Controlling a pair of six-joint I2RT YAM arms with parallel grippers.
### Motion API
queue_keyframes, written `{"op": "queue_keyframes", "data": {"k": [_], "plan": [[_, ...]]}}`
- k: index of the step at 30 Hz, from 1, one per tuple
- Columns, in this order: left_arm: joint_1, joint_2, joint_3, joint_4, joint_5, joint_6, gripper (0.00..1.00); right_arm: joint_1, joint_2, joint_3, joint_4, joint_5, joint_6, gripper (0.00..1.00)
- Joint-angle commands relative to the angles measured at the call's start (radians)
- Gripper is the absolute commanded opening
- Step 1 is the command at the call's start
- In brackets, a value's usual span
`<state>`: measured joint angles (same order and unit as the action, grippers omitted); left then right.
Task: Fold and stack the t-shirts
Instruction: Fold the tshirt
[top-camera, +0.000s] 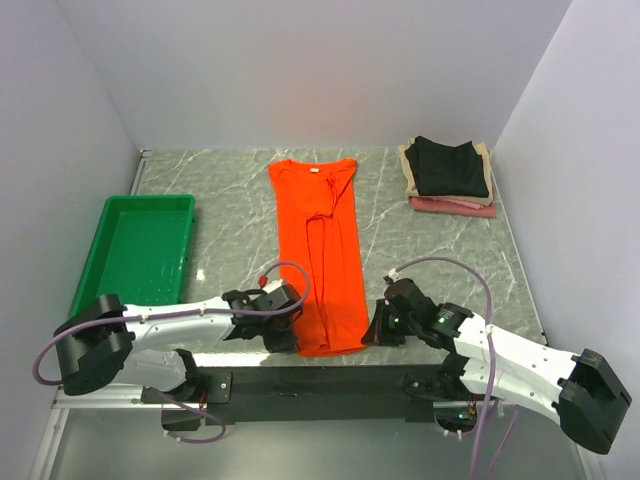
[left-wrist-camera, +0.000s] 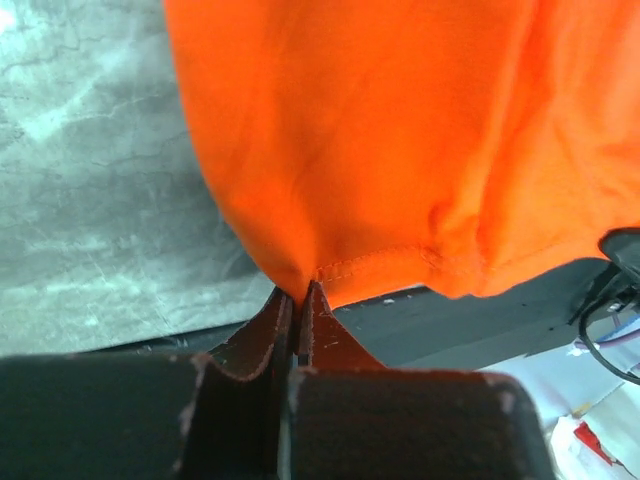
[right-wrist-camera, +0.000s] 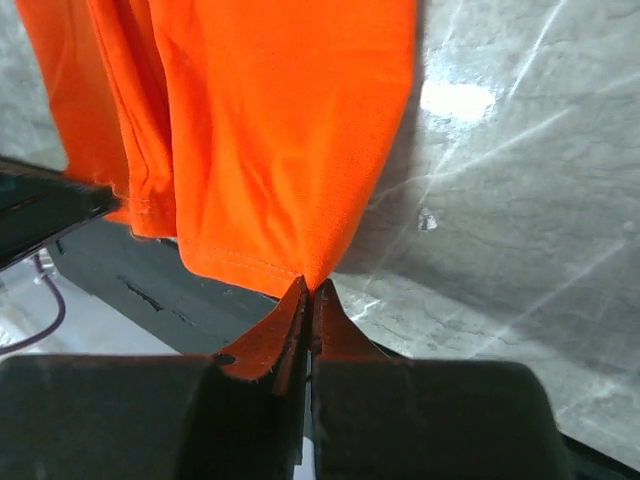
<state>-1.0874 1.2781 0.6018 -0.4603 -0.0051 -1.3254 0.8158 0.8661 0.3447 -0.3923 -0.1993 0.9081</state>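
Left gripper (left-wrist-camera: 298, 295): my jaws pinched tight on orange shirt (left-wrist-camera: 400, 130), near hem corner.
Right gripper (right-wrist-camera: 311, 290): mine too, clamped on other hem corner.
Shirt: flat, narrow lengthwise strip, middle of table (top-camera: 230, 190).
Folded stack (top-camera: 448, 172): far right corner.

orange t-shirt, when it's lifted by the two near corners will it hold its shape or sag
Likely floppy: the orange t-shirt is thin cloth that puckers where the left gripper and right gripper pinch its hem corners, so the middle should sag. Its folded-in layers may slip apart when raised.
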Motion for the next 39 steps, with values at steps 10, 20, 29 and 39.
{"op": "queue_keyframes", "data": {"k": [10, 20, 29, 39], "plan": [[0.305, 0.047, 0.216, 0.061, -0.058, 0.236, 0.01, -0.154, 0.192, 0.346, 0.041, 0.247, -0.176, 0.0], [0.495, 0.28, 0.478, 0.124, -0.058, 0.385, 0.01, -0.271, 0.497, 0.652, 0.089, 0.342, -0.314, 0.0], [0.593, 0.432, 0.607, 0.172, -0.052, 0.428, 0.01, -0.359, 0.781, 0.876, 0.101, 0.206, -0.383, 0.0], [0.661, 0.607, 0.751, 0.172, -0.004, 0.465, 0.07, -0.417, 1.034, 1.129, 0.029, 0.104, -0.425, 0.01]]}}
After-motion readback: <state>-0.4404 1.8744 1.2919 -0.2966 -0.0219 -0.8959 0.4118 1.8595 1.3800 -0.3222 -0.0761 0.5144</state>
